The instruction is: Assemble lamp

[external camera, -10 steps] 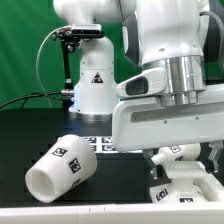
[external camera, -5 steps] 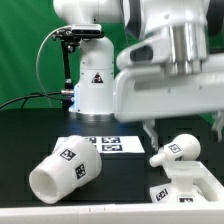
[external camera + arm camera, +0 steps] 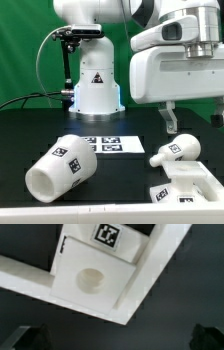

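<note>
Arm (image 3: 180, 60) risen since earlier, uncovering bulb (image 3: 178, 150). Gripper (image 3: 120, 339) wide, empty, over base (image 3: 190, 185) at bench's (image 3: 30, 130) front corner, exterior view's right; socket (image 3: 90, 278) exposed, likely lining up. Bulb lies just beside base; shade (image 3: 60, 170) on side near front edge.

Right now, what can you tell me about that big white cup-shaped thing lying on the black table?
The shade is a large, matte white, tapered cup that looks like plastic. It lies tipped on its side on the black table, with one round end turned toward the exterior view's lower left. Its curved wall carries black-and-white square tags. It sits toward the exterior view's left, and nothing grips it: only the table appears to touch it.
</note>
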Controlling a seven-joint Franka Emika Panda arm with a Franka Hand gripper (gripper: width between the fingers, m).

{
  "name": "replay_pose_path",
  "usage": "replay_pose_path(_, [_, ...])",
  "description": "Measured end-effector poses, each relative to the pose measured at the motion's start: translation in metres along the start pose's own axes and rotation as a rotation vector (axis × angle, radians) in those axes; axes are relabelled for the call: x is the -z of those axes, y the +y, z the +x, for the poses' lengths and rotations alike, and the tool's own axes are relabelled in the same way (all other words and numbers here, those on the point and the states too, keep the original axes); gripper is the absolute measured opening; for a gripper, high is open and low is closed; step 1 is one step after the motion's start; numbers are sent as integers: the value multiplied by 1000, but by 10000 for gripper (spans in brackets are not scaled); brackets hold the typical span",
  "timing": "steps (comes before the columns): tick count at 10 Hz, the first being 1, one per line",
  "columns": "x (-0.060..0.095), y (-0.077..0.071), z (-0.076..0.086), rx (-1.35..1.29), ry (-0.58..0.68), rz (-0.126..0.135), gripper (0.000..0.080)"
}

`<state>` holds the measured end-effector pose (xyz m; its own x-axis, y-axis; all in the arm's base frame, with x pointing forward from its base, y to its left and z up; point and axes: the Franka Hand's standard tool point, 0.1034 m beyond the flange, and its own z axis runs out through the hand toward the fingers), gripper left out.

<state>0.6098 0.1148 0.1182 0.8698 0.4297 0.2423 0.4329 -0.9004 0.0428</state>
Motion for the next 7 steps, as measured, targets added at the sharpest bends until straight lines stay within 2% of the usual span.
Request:
replay_pose_path(1, [0,-1,-1,75,0,0,698])
replay_pose_path(2, [1,-10,-8,181,-1,-7,698])
replay_pose_path(4, [13,-22,-39,378,-17,-13,698])
replay_pose_path(5, [12,-26,-56,449,-22,-11,698])
replay_pose_path(7, [12,-23,-52,571,-24,-12,698])
